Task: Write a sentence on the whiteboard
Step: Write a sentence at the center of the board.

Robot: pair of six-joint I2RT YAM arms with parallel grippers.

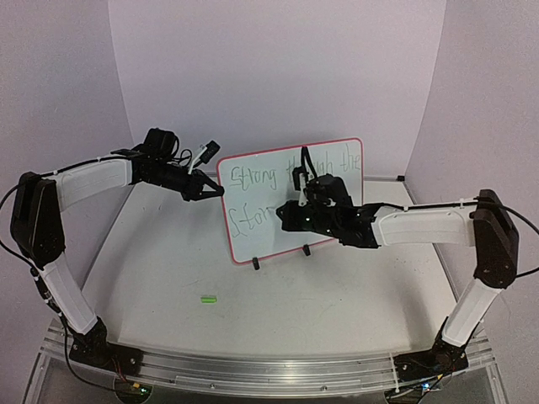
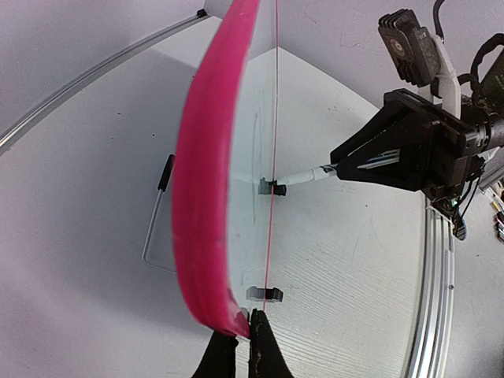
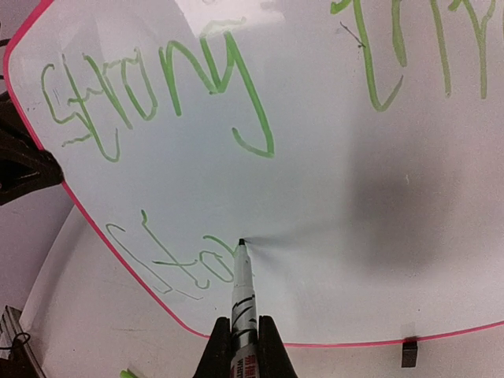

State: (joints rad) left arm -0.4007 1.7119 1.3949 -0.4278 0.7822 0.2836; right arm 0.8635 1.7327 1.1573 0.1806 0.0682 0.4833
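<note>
Whiteboard (image 1: pixel 263 195): upright mid-table, at 12 o'clock from the arm bases, with green writing on it.
Left gripper (image 1: pixel 217 192): pinched shut on the board's 9 o'clock edge.
Right gripper (image 3: pixel 242 346): clamped around a marker (image 3: pixel 242 287), whose tip touches the board after "Stor".
Small green object (image 1: pixel 207 298): lying at the board's 7 o'clock.

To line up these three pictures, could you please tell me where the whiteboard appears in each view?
Top external: the whiteboard stands at centre, between both arms.
Left wrist: edge-on, its pink frame running top to bottom.
Right wrist: its face fills most of the picture.
Shared landmark: the black clip foot nearest the marker.
</note>
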